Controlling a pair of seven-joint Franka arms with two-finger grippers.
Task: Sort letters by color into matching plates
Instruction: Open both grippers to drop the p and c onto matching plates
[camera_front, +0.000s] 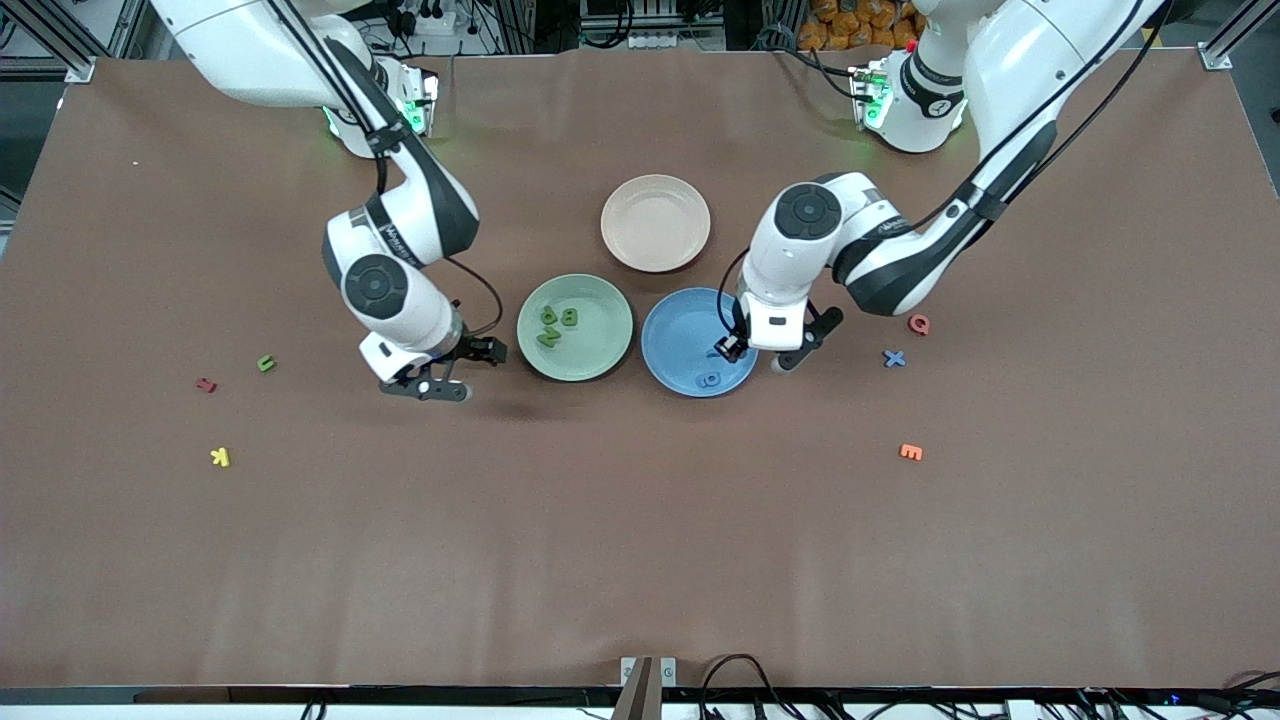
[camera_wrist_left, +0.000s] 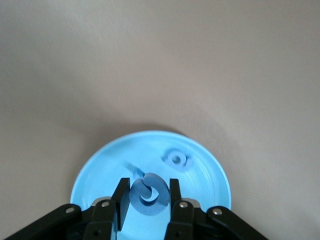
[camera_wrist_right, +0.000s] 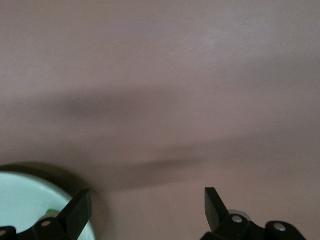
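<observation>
**Operator:** Report the left gripper (camera_front: 728, 350) and its load.

**Technician:** It hangs over the blue plate (camera_front: 672, 345), pinching a blue letter (camera_wrist_left: 149, 194) between its pads. The letter is rounded with a hole; its identity cannot be read. The plate floor lies directly below the letter, and the coming move appears to be a release after a little more sideways travel over the plate. A second blue letter (camera_front: 711, 379) already lies in the plate, on the part nearer the front camera, close to the held one but apart from it.

**Operator:** Right gripper?

**Technician:** The right gripper (camera_front: 460, 370) has its fingers spread wide and holds nothing. It hovers just beside the green plate (camera_front: 600, 350), over bare table at the rim toward the right arm's end. Three green letters (camera_front: 556, 326) lie in that plate.

**Operator:** What remains?

**Technician:** One green letter (camera_front: 266, 363) toward the right arm's end, the right arm being nearer. One blue X (camera_front: 894, 358) toward the left arm's end, the left arm being nearer.

**Operator:** Differences between views?

**Technician:** The left wrist view shows the pinch and the plate beneath it; the front view hides most of that under the wrist. The right wrist view shows only the spread fingers (camera_wrist_right: 80, 210) and a sliver of plate. Only the front view shows the loose letters.
</observation>
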